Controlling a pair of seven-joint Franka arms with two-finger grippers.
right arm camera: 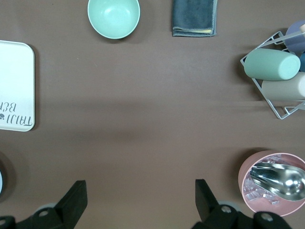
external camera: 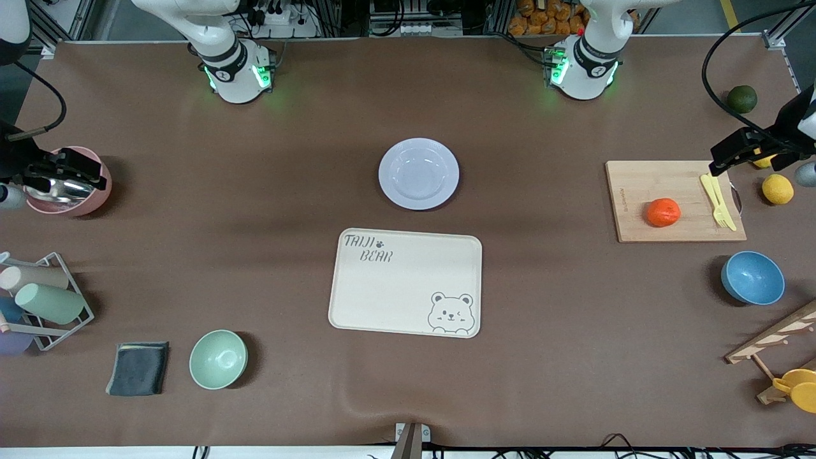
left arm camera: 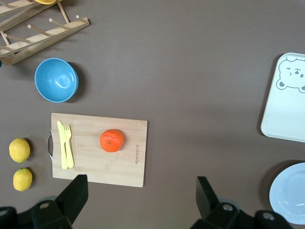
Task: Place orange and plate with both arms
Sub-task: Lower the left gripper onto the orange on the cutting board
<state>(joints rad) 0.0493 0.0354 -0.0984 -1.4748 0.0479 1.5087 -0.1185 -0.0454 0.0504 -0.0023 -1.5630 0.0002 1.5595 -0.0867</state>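
Both grippers' jaws spread wide, empty, touching nothing.

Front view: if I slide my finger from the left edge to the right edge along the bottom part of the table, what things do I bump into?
White cup rack → gray cloth → green bowl → bear tray → blue bowl → wooden cup rack.

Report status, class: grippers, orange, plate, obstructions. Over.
Left gripper open, high over the table by the cutting board. Right gripper open, above bare table. Orange on board; plate empty, nothing in the way.
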